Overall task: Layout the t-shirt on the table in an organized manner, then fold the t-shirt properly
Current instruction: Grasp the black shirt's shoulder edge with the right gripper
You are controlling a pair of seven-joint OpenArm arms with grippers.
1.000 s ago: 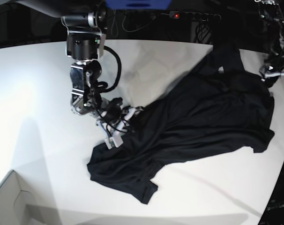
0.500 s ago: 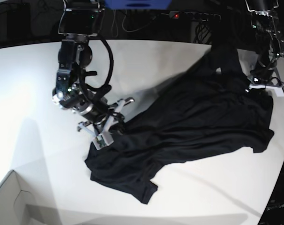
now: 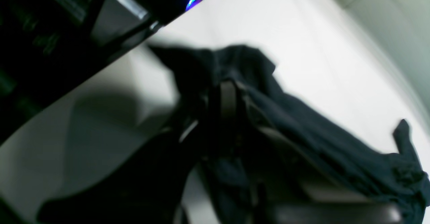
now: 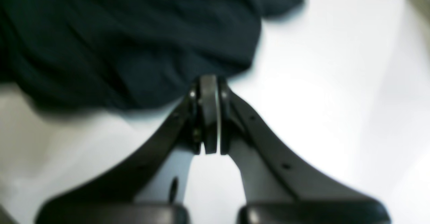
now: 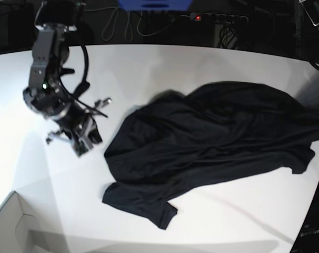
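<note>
White table [image 5: 165,63] fills most of the base view, with a white cardboard box [image 5: 9,226] corner at the near left. Just beyond it the black t-shirt [image 5: 212,137] lies crumpled from the middle to the right edge, a sleeve or corner [image 5: 141,205] flopped toward the near side. Left of the cloth, apart from it, the right pincer [image 4: 210,116] is clenched on nothing, pads pressed together. At the far right, the left pincer [image 3: 228,103] is clenched on a bunched fold of the shirt. The fabric looks thin, limp and light; it should drape and slide easily, so shoulders or hem corners seem the best holds.
</note>
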